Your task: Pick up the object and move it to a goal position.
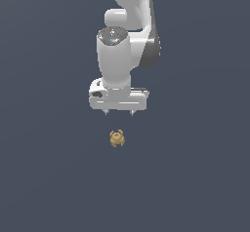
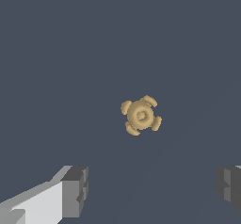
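The object (image 1: 116,138) is a tiny tan-gold lumpy thing with small lobes around a rounded body, lying on the dark grey floor. In the exterior view it sits just below my gripper (image 1: 118,112), apart from the fingertips. The gripper is open and empty, its two fingers spread far wider than the object. In the wrist view the object (image 2: 140,115) lies beyond the gap between the fingers (image 2: 74,191), untouched, a little off the midline of my gripper (image 2: 153,190).
The white arm (image 1: 124,41) rises above the gripper in the exterior view. The floor (image 1: 195,177) is a plain dark grey surface with no other objects in view.
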